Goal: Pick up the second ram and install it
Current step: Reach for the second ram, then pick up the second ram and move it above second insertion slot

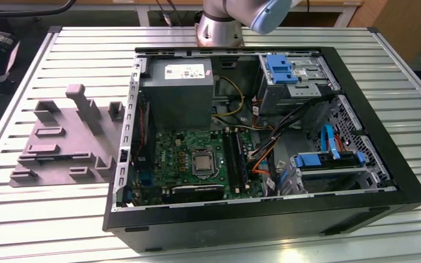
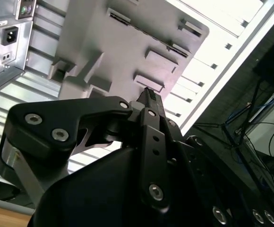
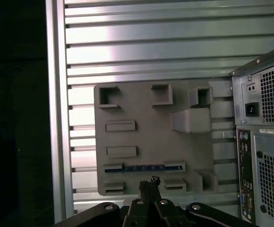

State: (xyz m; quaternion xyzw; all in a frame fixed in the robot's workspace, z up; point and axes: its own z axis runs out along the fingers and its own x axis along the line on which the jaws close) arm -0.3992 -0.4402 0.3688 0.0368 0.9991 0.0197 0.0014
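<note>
The second ram [image 3: 144,167] is a thin blue-green stick lying on edge in a slot of the grey holder block [image 3: 151,135], which sits on the slatted table beside the computer case. My gripper [image 3: 149,181] hovers well above the block, its fingers pressed together with nothing between them. Its black fingertips also meet in the second wrist view, where my gripper [image 2: 149,95] hangs over the holder block [image 2: 127,42]. In the exterior view the holder block [image 1: 57,142] lies at the left, and the motherboard's long black slots [image 1: 234,159] lie inside the open case.
The open black computer case [image 1: 386,181] takes up the table's middle and the exterior view's right, with a power supply [image 1: 177,93], blue drive-bay clips [image 1: 280,68] and loose cables. Its rear panel [image 3: 264,142] stands close to the holder block. The arm's base [image 1: 221,24] stands behind the case.
</note>
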